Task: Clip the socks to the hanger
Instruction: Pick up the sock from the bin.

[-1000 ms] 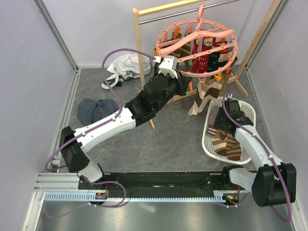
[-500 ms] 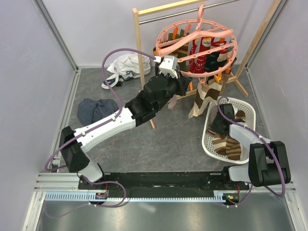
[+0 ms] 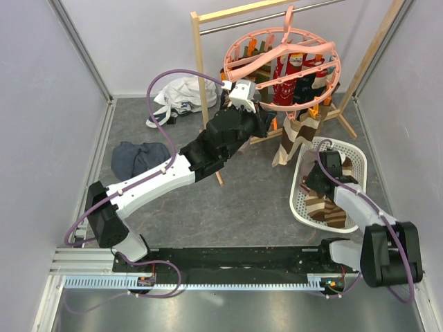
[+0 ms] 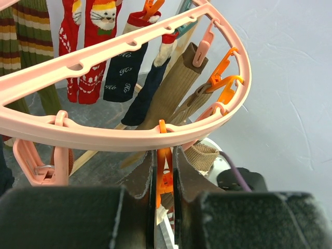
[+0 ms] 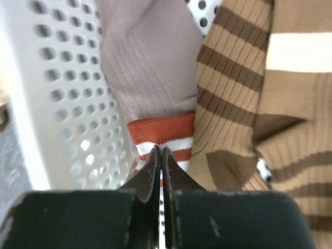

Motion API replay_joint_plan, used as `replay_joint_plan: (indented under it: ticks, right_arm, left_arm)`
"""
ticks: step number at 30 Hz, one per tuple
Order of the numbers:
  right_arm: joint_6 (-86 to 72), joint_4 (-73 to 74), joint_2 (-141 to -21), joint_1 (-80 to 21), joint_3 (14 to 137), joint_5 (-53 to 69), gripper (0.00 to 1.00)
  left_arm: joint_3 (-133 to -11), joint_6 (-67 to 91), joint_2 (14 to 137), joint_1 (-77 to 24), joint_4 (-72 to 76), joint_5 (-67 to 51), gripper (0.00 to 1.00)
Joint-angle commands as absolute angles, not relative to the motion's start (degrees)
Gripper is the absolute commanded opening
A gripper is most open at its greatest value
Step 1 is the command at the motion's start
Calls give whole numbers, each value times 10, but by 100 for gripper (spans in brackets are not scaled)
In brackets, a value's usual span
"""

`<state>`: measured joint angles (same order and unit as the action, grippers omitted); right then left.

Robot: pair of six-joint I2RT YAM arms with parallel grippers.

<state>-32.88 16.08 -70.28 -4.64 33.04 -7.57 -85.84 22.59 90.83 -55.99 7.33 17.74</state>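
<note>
**Supervisor:** Which step is in hand?

**Inspector:** In my judgement, a further sock is being fetched while a clip is made ready. The round pink plastic drying hanger [image 3: 257, 61] hangs from the wooden-framed rail [image 3: 199, 76]. It already carries several socks, among them a red pair with bearded faces [image 4: 98, 31] and a navy pair [image 4: 120, 78]. The left pincer [image 4: 165, 155] is at the hanger's rim, drawn narrow on an orange plastic clip [image 4: 164, 181] that hangs from the ring.

**Supervisor:** And the right?

**Inspector:** The right pincer [image 5: 160, 151] is down in the white perforated plastic basket [image 5: 57, 98]. The basket stands on the grey bench [image 3: 242, 200] below the hanger, toward the arm bases. The pincer is closed tip to tip against a rust-red and white striped sock cuff [image 5: 162, 132], beside a brown and tan striped sock [image 5: 233, 98].

**Supervisor:** Next move?

**Inspector:** It calls for a sure hold on that cuff and a lift clear of the basket wall. The sock then goes up to the hanger's gripped clip, which must be squeezed open to receive it.

**Supervisor:** Anything unverified?

**Inspector:** I cannot tell whether any fabric sits between the right fingertips. The clip's mouth is hidden behind the left fingers, so whether it is open or closed is undetermined. In the overhead view the right arm covers part of the basket.
</note>
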Motion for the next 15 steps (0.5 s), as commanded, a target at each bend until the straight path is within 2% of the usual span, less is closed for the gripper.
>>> replay_joint_plan:
  ticks: [1,7,15]
  right_arm:
    - [-292,205,-617,-46,359,-67,0]
    - [-223,212,-478,-46,381,-19,0]
    - [-166,251,-410,-46,439,-3,0]
  left_arm:
    - [-869,219,889,-559,74,172,3]
    - [-874,213,886,-559,72,178,3]
    - [-892,211,893,-559,57,169,3]
